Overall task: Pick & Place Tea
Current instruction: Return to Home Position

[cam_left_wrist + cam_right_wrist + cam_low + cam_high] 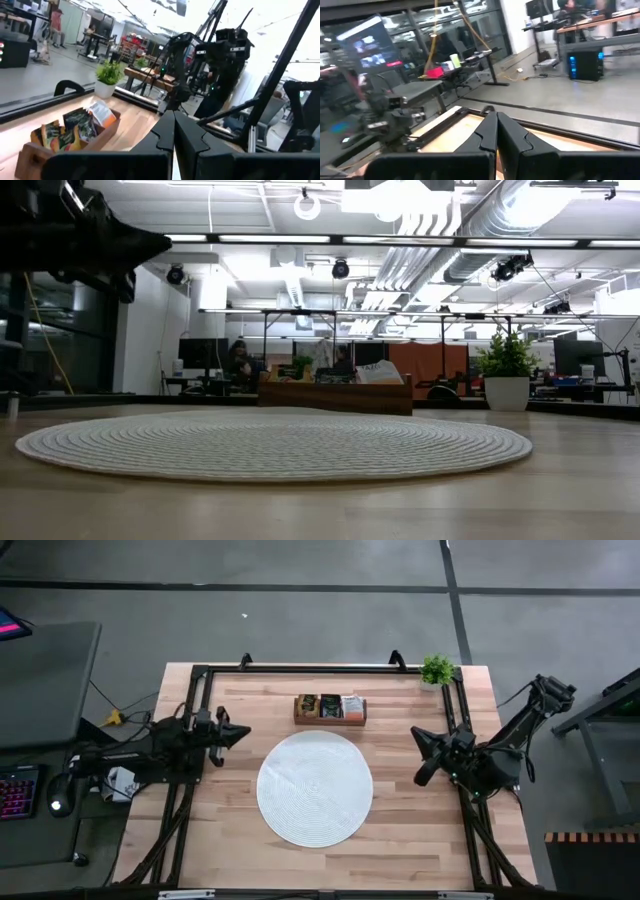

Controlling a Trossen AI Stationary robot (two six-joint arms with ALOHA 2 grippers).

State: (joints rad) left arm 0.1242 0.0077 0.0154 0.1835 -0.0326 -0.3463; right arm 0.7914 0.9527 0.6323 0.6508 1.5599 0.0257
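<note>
**Round white mat in front, tea in the tray behind**

We see the mat lying in the middle of the wooden table. Just past it, the tea stands in the wooden tray's compartments. The left claw hangs over the table's left part, the right claw over its right. Each claw's fingers are pressed together, holding nothing.

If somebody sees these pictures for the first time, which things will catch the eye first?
The big round white mat in the middle of the wooden table draws the eye first. Beyond it, toward the far edge, stands the wooden tray, its three sections holding the tea sachets. The left gripper and the right gripper, both shut, hang at the table's two sides.
</note>
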